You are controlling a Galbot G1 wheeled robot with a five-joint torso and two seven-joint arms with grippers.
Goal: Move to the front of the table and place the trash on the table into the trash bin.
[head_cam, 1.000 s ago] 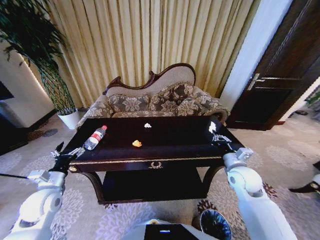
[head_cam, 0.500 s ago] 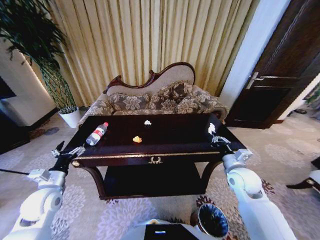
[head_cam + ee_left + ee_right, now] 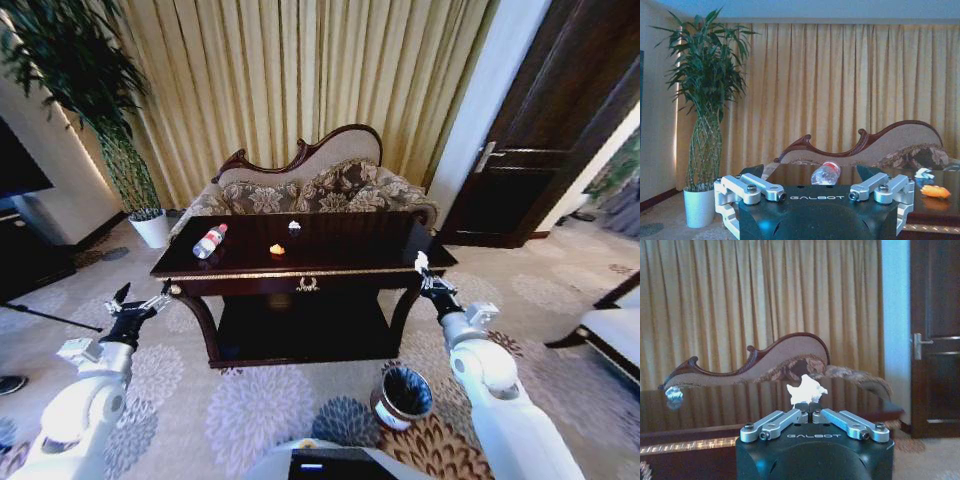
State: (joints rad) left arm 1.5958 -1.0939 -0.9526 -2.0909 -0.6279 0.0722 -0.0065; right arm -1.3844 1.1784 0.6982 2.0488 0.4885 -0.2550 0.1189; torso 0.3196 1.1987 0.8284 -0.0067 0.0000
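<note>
Here the right gripper (image 3: 809, 409) pinches a white wad (image 3: 805, 389), with the trash bin (image 3: 402, 396) below.

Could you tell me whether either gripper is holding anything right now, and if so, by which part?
The right gripper is shut on a whitish wad, pinching its lower edge. The left gripper is open and holds nothing.

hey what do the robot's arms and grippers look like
Both arms are smooth, rounded white shells, ending in small grey wrist blocks. The left gripper and right gripper are black. Seen from the wrist cameras, each has a black body marked GALBOT in pale letters, with silver metal finger links fastened by round bolts. No loose cables show.
</note>
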